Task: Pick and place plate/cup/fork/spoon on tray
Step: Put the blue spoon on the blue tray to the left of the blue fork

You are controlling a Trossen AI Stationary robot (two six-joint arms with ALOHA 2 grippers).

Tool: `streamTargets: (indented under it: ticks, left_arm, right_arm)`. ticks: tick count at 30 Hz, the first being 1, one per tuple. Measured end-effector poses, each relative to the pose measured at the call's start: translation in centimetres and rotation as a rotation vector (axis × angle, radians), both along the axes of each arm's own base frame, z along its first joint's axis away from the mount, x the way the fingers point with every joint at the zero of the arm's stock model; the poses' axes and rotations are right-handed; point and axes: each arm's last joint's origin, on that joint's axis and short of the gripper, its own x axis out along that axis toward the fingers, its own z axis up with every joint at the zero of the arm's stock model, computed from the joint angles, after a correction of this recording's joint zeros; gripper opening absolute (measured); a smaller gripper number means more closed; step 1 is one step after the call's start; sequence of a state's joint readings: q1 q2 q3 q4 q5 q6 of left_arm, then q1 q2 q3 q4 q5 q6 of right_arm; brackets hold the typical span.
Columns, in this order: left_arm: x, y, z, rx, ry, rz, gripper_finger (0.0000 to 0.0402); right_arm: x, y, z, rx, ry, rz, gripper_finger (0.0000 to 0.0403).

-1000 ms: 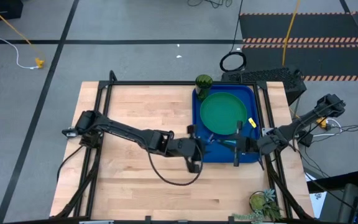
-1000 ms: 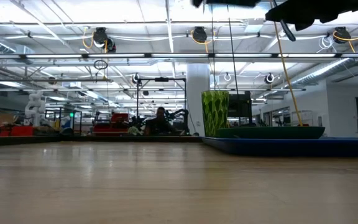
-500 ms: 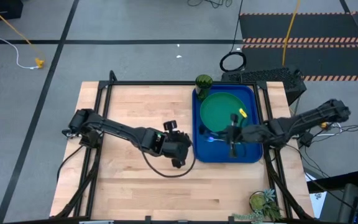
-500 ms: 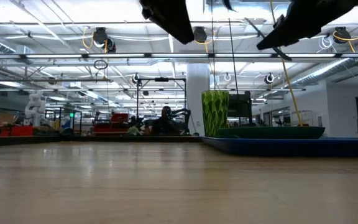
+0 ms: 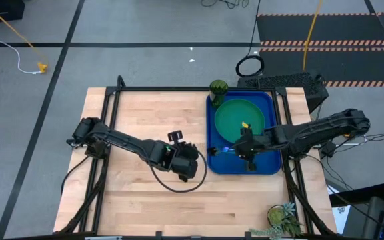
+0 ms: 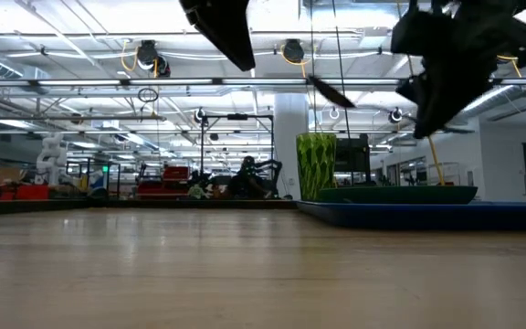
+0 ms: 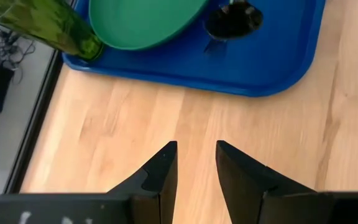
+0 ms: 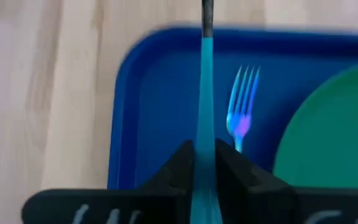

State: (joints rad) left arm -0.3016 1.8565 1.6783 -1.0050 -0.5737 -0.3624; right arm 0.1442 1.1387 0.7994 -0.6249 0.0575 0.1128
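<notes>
The blue tray (image 5: 213,167) lies at the table's right, with the green plate (image 5: 239,119) on it and the green cup (image 5: 218,87) standing at its far left corner. The fork (image 8: 241,106) lies flat on the tray beside the plate. My right gripper (image 5: 237,148) is over the tray's near left part, shut on the spoon (image 8: 204,93). My left gripper (image 7: 196,149) is open and empty over the bare wood left of the tray (image 5: 197,160), pointing at the tray. My right gripper pinches the spoon's light blue handle (image 8: 204,134) between its two fingers. The handle runs forward out of the fingers toward the table's left, with the dark bowl (image 8: 207,9) at the far end. The spoon (image 6: 331,91) is lifted clear above the tray.
A small potted plant (image 5: 282,217) stands at the table's near right corner. Black frame rails (image 5: 112,100) run around the table. Bare wood (image 5: 145,107) lies left of the tray.
My right gripper has carried the spoon toward the table's left over the tray and has gone down. My left gripper has drawn back from the tray's left edge toward the table's left and has turned.
</notes>
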Motion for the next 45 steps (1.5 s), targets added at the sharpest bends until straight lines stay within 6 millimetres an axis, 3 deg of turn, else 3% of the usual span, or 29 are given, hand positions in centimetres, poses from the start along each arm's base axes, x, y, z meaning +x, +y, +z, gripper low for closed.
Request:
streamTargets:
  ticks: [15,34,45]
  left_arm:
    - [-0.1,-0.3,0.0,0.016,0.001,-0.004,0.0111]
    - [0.0,-0.4,0.1,0.018,-0.011,-0.016,0.0111]
    - [0.0,-0.4,0.1,0.017,-0.012,-0.017,0.0111]
  right_arm:
    - [-0.6,-0.1,-2.8,0.053,0.322,-0.088,0.0029]
    - [-0.7,-0.1,-5.9,0.029,0.419,-0.072,0.0032]
    - [-0.7,-0.1,-6.1,0.025,0.411,-0.052,0.0033]
